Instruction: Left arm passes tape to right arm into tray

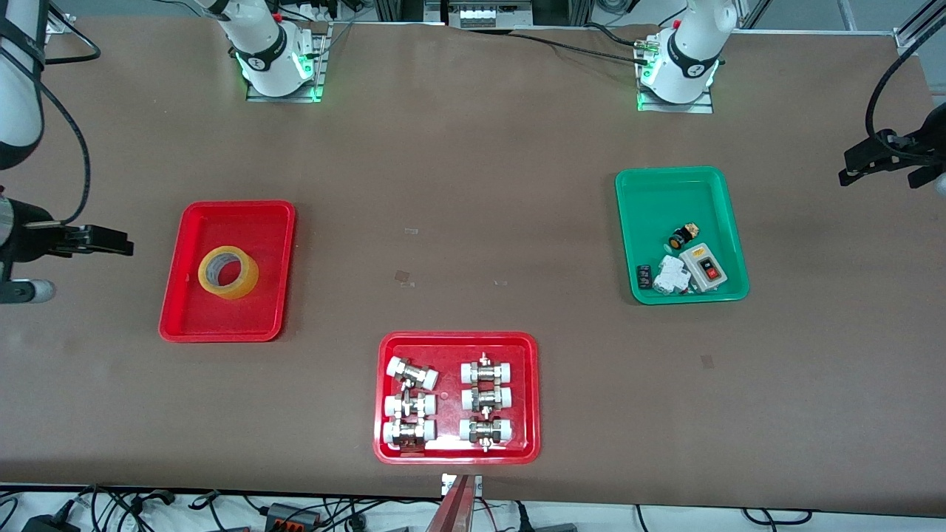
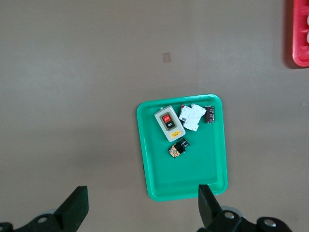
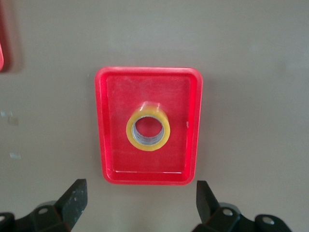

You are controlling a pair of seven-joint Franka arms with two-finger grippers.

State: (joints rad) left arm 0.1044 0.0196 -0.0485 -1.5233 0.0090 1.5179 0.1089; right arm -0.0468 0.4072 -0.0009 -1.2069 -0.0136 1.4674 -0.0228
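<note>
The tape is lying flat, core up, inside the tray toward the right arm's end of the table, roughly centred and clear of the rim. Judging by that, the delivery is looking done and you are in the retreat.

The right gripper is hanging high over the table just beside the tray, fingers spread wide and holding nothing. The left gripper is hanging over the table by the green tray, equally wide open and empty.

To finish well, you are wanting to keep both claws spread and lift straight, so nothing catches the tray rim and drags the roll. Avoid sweeping the right arm low across the tray.

The green tray is holding a switch box and small parts; the wider red tray, nearer the front camera, is holding fittings. Neither is needing attention.
</note>
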